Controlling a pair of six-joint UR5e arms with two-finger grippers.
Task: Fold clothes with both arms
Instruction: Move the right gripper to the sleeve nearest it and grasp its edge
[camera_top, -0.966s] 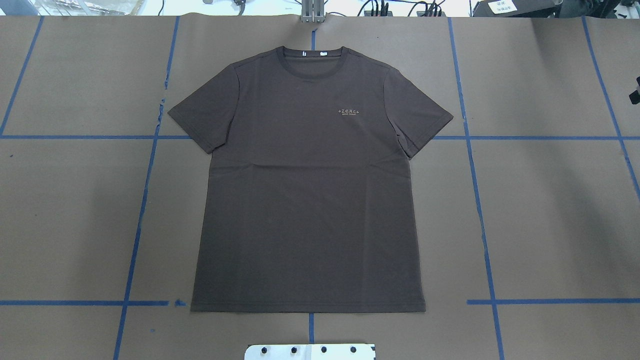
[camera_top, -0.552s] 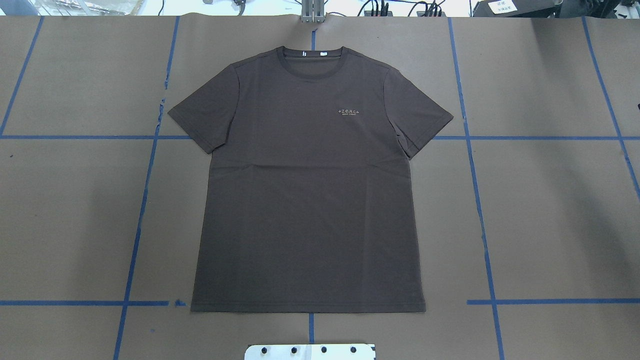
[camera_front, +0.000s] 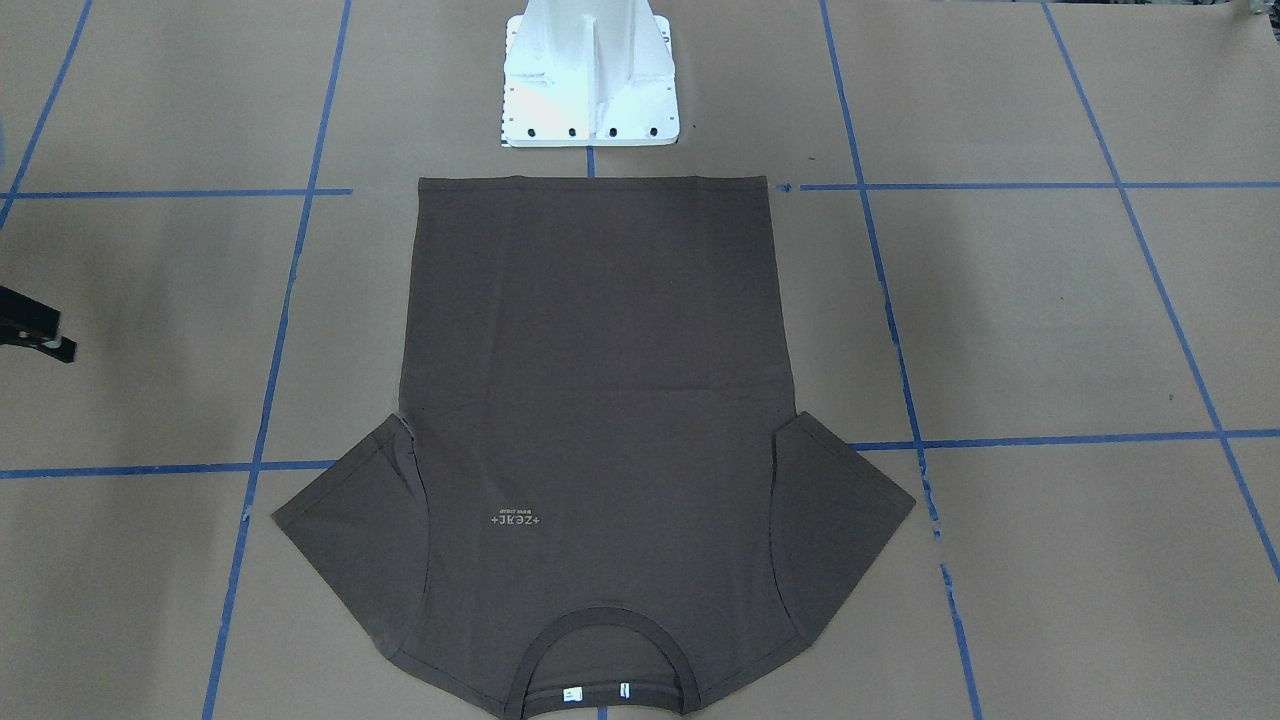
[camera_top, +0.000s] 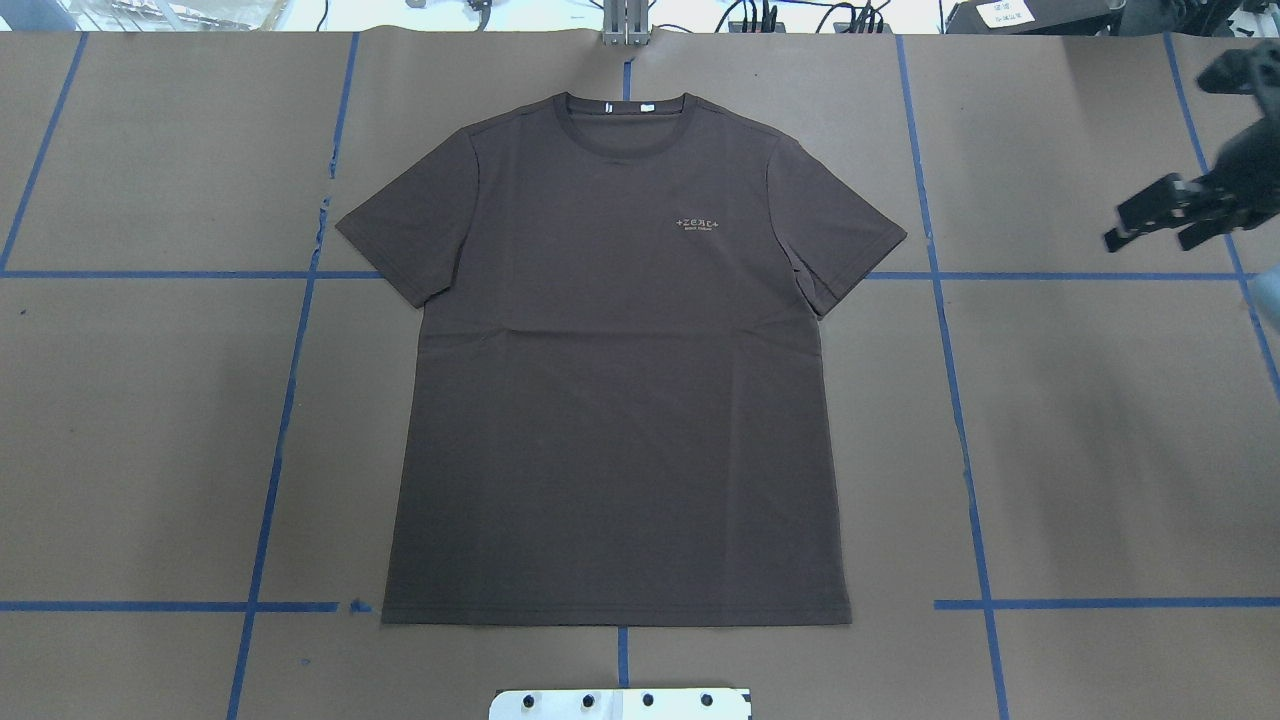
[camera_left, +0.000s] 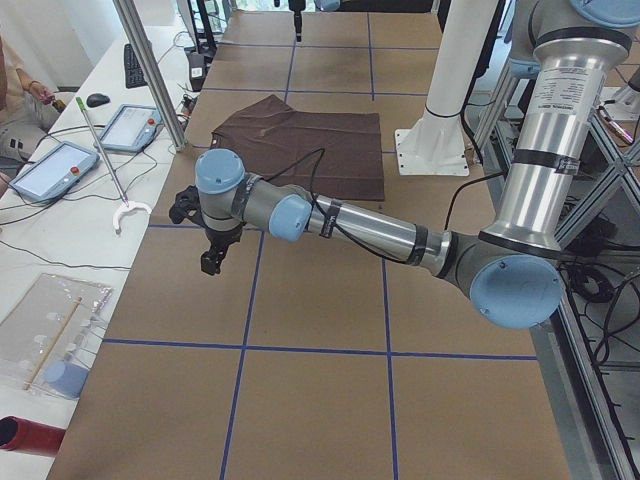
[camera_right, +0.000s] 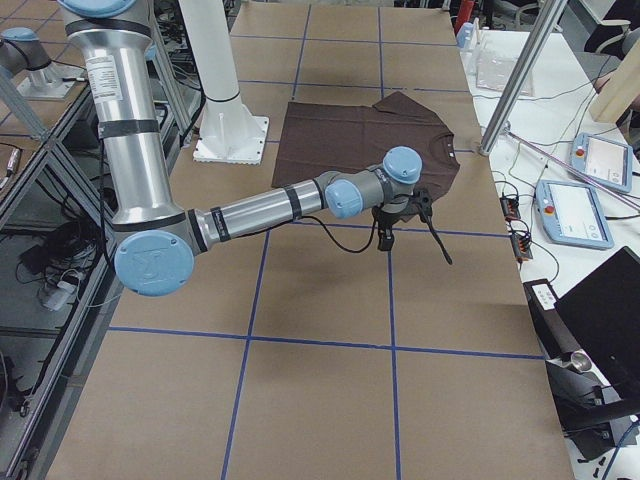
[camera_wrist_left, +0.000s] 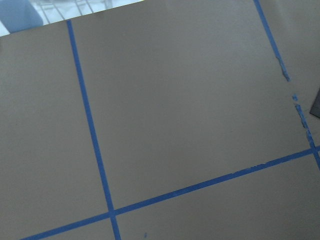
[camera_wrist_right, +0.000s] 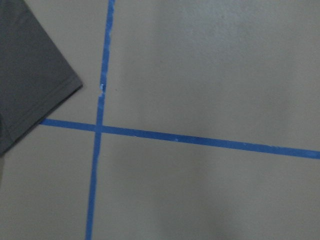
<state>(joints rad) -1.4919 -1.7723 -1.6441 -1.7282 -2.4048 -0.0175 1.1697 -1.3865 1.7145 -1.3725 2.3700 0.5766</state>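
T-shirt (camera_top: 615, 400) well apart from right gripper (camera_top: 1114, 229)

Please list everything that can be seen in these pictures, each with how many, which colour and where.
dark brown short-sleeved T-shirt: one, dark brown, flat on the table's middle, collar away from the robot.
brown paper-covered table: one, brown with blue tape lines, under the shirt.
white metal pedestal base: one, white, near the shirt's hem.
tablet-like control panels: two, pale blue, on the white side bench.
grey-silver jointed arms: two, left arm and right arm, stretched out over the table.
left gripper: one, black, above bare table, apart from the shirt; open or shut cannot be told.
right gripper: one, black, open, above bare table off the shirt's left sleeve.
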